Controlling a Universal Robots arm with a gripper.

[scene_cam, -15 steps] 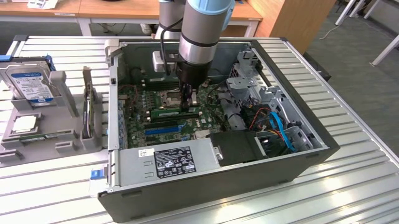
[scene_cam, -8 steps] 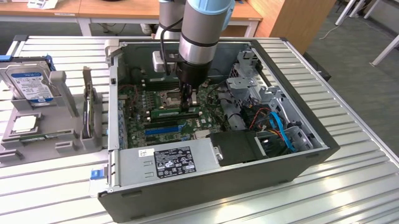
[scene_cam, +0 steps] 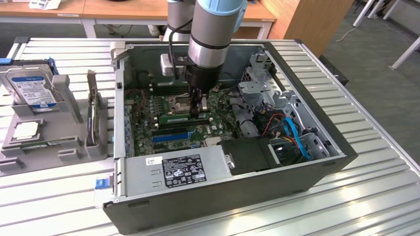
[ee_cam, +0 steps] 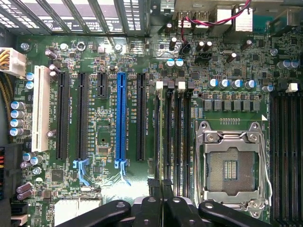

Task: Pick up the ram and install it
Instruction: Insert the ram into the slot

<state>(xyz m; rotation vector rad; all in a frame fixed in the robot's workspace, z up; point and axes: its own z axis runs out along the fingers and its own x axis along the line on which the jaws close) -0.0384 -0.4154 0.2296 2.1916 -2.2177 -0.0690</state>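
"Green stick under the arm: is that the ram?"

"Yes. It stands on edge along the memory slots, just beside the empty processor socket, inside the open case. The gripper comes straight down on it, fingers pinched together on its top edge, as far as I can make out."

"Why from above?"

"I'd guess because a stick goes in edge-first. A thin pinch on top holds it upright and lined up."

"Anything crowding it?"

"The socket's silver frame on one side, and the long card slots on the other, a blue slot among them. The drive cage and blue cables sit well apart. The hard drive and processor chip rest outside on the holder, at the exterior view's left."
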